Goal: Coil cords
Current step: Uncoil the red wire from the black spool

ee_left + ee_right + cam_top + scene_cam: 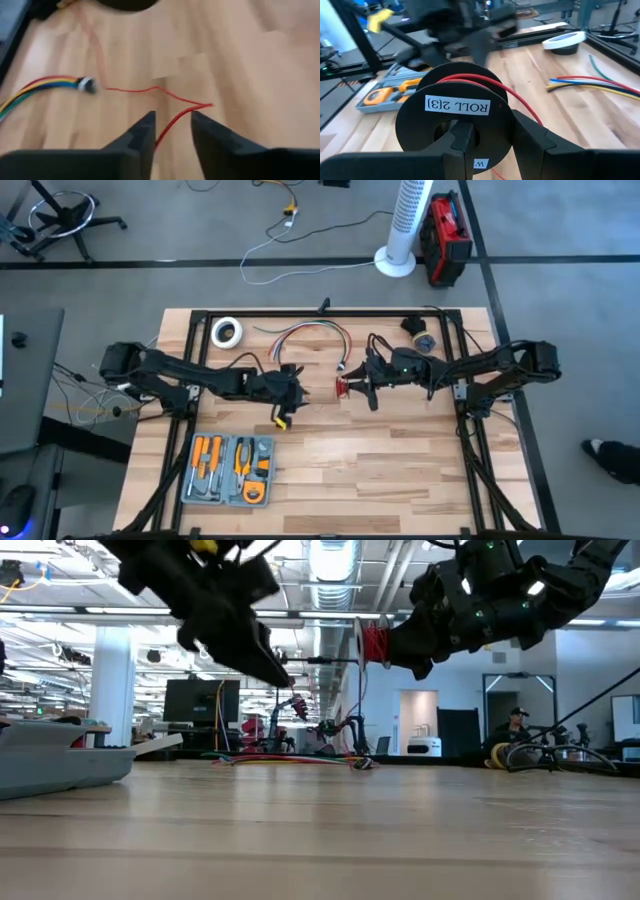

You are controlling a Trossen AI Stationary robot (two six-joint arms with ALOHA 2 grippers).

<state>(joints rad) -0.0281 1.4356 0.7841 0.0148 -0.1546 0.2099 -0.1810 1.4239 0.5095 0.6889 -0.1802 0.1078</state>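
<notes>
The table [330,470] fills the high view's middle, with a tool tray [230,470] at lower left and a tape roll [227,332] at upper left. Both arms meet near its centre. The right gripper [352,387] is clamped on a black spool [454,116]; only its wrist view shows the "ROLL 2|3|" label, but the spool has red wire [485,80] wound round it. The left gripper [171,131], slightly parted, has the wire [172,120] running between its fingers, whether pinched cannot be told; a multicoloured cable [40,86] lies beside it.

black spool [454,117] label "ROLL 2[3]", "W" below
</notes>
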